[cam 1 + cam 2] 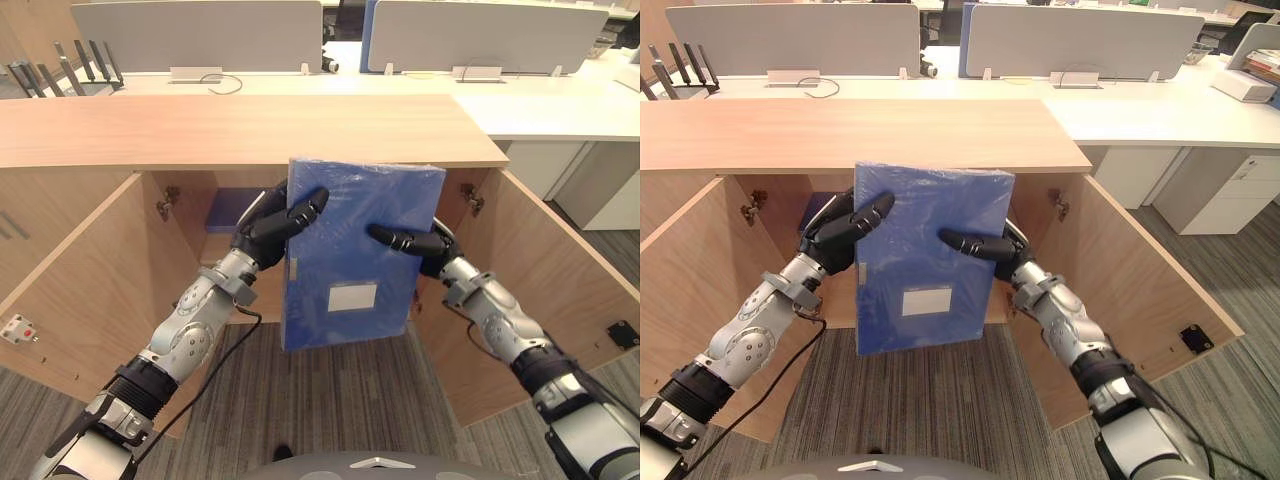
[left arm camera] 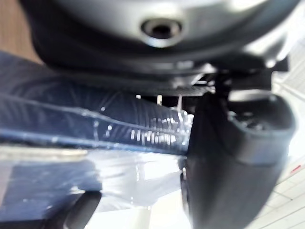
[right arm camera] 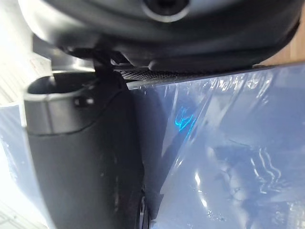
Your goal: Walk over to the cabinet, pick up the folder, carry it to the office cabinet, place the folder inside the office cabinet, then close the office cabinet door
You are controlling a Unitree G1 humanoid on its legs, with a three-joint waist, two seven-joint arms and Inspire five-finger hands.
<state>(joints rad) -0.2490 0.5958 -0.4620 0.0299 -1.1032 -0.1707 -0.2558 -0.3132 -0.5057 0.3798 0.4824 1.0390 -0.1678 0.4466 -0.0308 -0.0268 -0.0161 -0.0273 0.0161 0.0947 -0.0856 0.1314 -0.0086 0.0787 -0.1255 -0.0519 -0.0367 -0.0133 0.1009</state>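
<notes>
Blue folder (image 1: 357,200) upright before open cabinet (image 1: 250,130), left hand (image 1: 262,235) and right hand (image 1: 436,250) each pinching it

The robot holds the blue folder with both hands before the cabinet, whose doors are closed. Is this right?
No: the left eye view shows the cabinet doors open. The left hand and right hand do hold the blue folder.

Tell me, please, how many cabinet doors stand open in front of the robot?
2. One door swings out on the robot's left, the other on its right. The held blue folder hides the opening's middle, though no further door shows.
</notes>
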